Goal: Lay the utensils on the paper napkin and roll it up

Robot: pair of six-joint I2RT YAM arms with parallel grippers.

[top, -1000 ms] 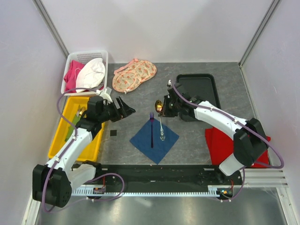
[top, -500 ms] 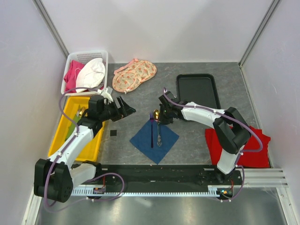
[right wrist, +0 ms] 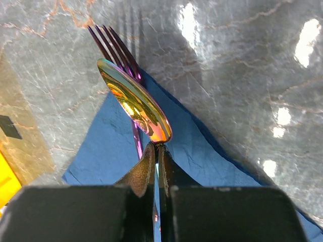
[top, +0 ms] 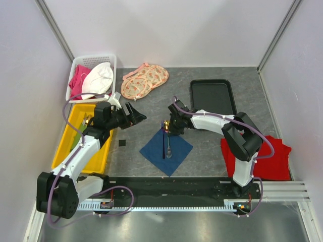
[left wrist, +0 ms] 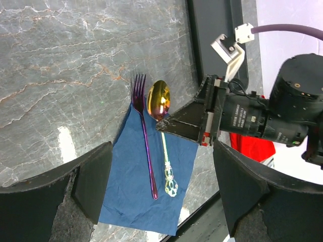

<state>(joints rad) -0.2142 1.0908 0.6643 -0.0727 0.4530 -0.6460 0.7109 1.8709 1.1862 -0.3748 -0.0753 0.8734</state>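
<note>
The navy paper napkin lies as a diamond at the table's middle, also in the left wrist view and right wrist view. A purple fork lies on it, tines off the far corner. My right gripper is shut on the neck of a gold spoon, its ornate handle lying beside the fork. My left gripper is open and empty, hovering left of the napkin.
A yellow bin sits at the left with a white basket of cloths behind it. Peach floral fabric lies at the back. A black tray is behind the right arm, a red cloth at right. A small black square lies left of the napkin.
My right gripper has carried the spoon down, so its handle now lies on the napkin beside the fork. The left arm has barely moved.
</note>
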